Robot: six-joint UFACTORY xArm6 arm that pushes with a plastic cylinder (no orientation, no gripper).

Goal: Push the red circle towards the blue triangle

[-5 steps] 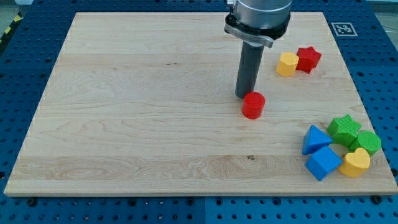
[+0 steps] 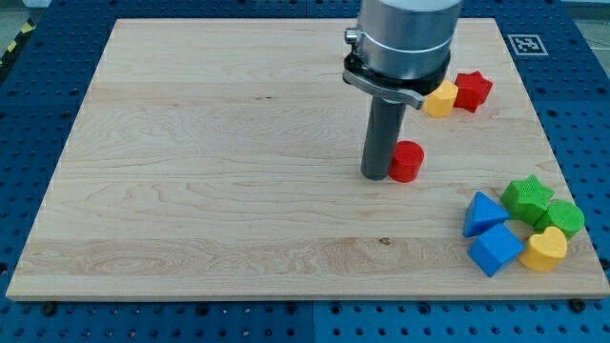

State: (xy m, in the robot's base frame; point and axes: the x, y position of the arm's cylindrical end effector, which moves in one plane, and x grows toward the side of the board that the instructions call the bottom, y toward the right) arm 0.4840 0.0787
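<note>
We see my tip (image 2: 376, 176) touching red circle (image 2: 408, 161) on its left side; no gripper on rod, nothing grasped; red circle on wooden board (image 2: 210, 162), up-left of blue triangle (image 2: 483, 213), well apart; no containers; blue cube (image 2: 495, 250) just below triangle.

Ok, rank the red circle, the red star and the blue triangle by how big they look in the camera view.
1. blue triangle, largest, though it sits nearer the view's bottom, which may inflate it.
2 and 3. red star and red circle look about alike, so no ranking.
</note>
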